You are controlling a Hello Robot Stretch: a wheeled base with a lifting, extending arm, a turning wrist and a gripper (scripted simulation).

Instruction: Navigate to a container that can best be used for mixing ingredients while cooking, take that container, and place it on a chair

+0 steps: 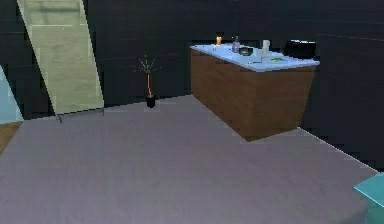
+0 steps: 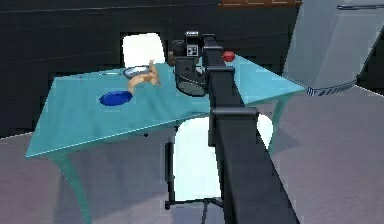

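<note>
The arm point(image 2: 238, 130) is out over the teal table point(image 2: 70, 125), the end effector point(image 2: 182, 66) up near the far edge. There is tabletop behind it, so I cannot tell whether it is grasping anything. A pale bowl point(image 2: 131, 72) sits by the far edge, a tan thing point(image 2: 151, 73) just beside it. A blue dish point(image 2: 116, 98) lies mid-table, and a white chair point(image 2: 200, 155) stands at the near edge.

We see the dark arm point(image 2: 238, 140) rising from the bottom edge, right of centre, across a teal table point(image 2: 70, 120). Its gripper point(image 2: 187, 80) shows against the tabletop at upper centre; we cannot tell whether it holds anything. Left of it lie a blue dish point(image 2: 117, 98), a pale bowl point(image 2: 131, 73) and a tan object point(image 2: 151, 73). A small red thing point(image 2: 229, 56) sits to the right. A far white chair point(image 2: 142, 48) stands at upper centre, a near white chair point(image 2: 195, 160) at lower centre, and a grey fridge point(image 2: 335, 45) at upper right.
</note>
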